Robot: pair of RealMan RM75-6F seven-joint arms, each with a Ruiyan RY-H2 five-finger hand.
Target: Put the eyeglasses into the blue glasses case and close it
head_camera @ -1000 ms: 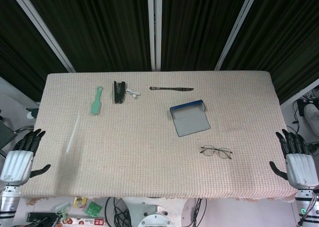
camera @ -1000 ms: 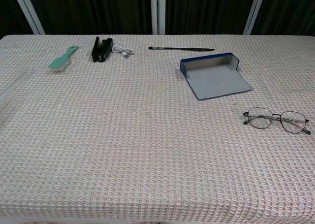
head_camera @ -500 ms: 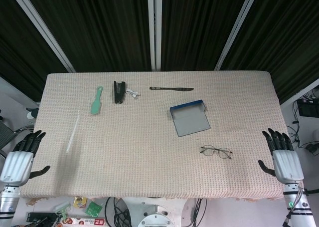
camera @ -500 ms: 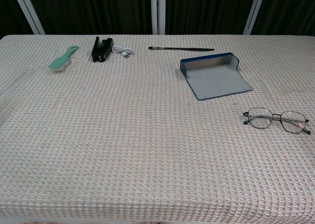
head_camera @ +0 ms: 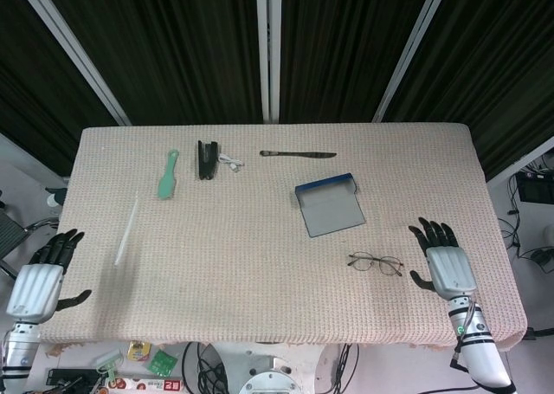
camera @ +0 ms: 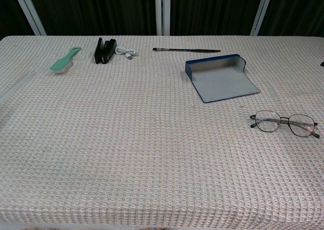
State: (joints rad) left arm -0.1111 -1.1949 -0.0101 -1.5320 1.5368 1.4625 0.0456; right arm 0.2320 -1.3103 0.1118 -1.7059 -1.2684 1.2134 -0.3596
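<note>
The thin wire-framed eyeglasses lie folded on the woven cloth, right of centre. The blue glasses case lies open just behind them, its grey lining up. My right hand hovers over the table just right of the eyeglasses, fingers spread, holding nothing; it does not touch them. My left hand hangs off the table's front left corner, fingers apart and empty. The chest view shows only a dark sliver of the right hand at its right edge.
At the back lie a black pen, a black clip-like holder with a white cable, and a green brush. A clear rod lies at the left. The table's edge runs close in front.
My right hand has moved left from beyond the table's right edge to over the cloth, still moving, now just right of the eyeglasses. The left hand has barely shifted.
</note>
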